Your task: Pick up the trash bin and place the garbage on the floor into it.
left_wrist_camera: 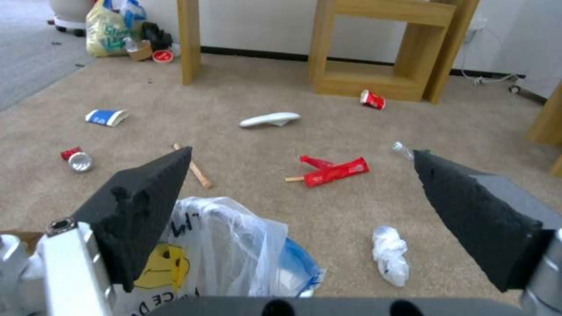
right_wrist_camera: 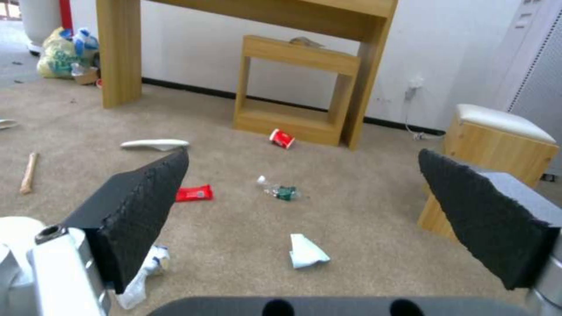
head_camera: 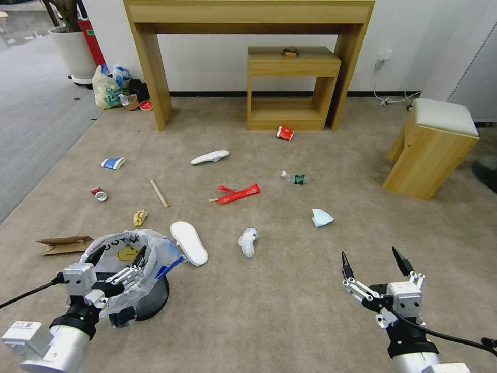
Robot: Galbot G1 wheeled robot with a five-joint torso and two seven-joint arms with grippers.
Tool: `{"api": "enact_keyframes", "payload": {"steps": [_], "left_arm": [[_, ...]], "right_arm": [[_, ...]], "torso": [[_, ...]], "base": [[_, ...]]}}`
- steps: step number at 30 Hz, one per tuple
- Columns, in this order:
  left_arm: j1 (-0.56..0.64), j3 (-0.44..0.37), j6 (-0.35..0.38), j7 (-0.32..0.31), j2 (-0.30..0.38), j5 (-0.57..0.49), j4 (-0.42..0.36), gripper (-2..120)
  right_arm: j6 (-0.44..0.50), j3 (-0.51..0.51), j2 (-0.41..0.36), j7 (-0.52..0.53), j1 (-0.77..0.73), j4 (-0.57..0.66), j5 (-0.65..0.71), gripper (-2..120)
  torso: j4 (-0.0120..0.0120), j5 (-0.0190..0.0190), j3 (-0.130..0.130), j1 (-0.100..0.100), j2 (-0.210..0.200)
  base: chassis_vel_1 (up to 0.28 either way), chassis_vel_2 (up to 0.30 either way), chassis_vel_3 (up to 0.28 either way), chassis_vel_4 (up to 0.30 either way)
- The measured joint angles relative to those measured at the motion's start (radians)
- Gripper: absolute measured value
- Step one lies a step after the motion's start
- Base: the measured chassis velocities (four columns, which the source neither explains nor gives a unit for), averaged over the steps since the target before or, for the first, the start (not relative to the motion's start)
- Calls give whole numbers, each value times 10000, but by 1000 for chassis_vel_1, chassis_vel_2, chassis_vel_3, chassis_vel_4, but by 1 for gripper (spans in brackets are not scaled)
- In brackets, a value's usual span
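The trash bin (head_camera: 155, 298), black and lined with a crinkly clear bag (left_wrist_camera: 234, 245), stands on the beige floor (head_camera: 290, 311) at the near left. My left gripper (head_camera: 118, 257) hangs open over the bin's mouth, its fingers (left_wrist_camera: 146, 206) spread above the bag's rim. At the near right my right gripper (head_camera: 371, 261) is open and holds nothing. Garbage lies scattered ahead: a white insole (head_camera: 189, 242) beside the bin, a tissue (head_camera: 247, 241), a red wrapper (head_camera: 238, 193), a wooden stick (head_camera: 159, 193), a crushed can (head_camera: 99, 194), a cup (head_camera: 113, 163), a bottle (head_camera: 295, 178) and cardboard (head_camera: 64, 244).
A wooden desk (head_camera: 150, 67) and a low shelf (head_camera: 292, 88) stand against the far wall, with a red cup (head_camera: 284, 133) before the shelf. A stool (head_camera: 432, 147) is at the right. A yellowish-green tied bag (head_camera: 108, 88) and a planter (head_camera: 72, 52) sit at the far left.
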Motion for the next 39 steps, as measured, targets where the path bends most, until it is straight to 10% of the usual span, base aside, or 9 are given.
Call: {"api": "enact_keyframes", "payload": {"steps": [13, 28, 39], "left_arm": [[-313, -335, 764, -129, 561, -430, 134, 100], [-2371, -974, 4391, -973, 3402, -2883, 2179, 100], [-3253, -1063, 5374, -654, 5557, -3714, 4246, 100]], "right_arm": [[73, -2, 57, 78, 35, -68, 7, 100], [298, 136, 19, 73, -267, -207, 519, 100], [-350, 198, 3, 1, -31, -155, 1061, 100]], "torso": [[1, 0, 0, 0, 0], [1, -1, 0, 0, -1], [0, -1, 0, 1, -1]], "base": [[0, 0, 0, 0], [0, 0, 0, 0], [0, 0, 0, 0]]}}
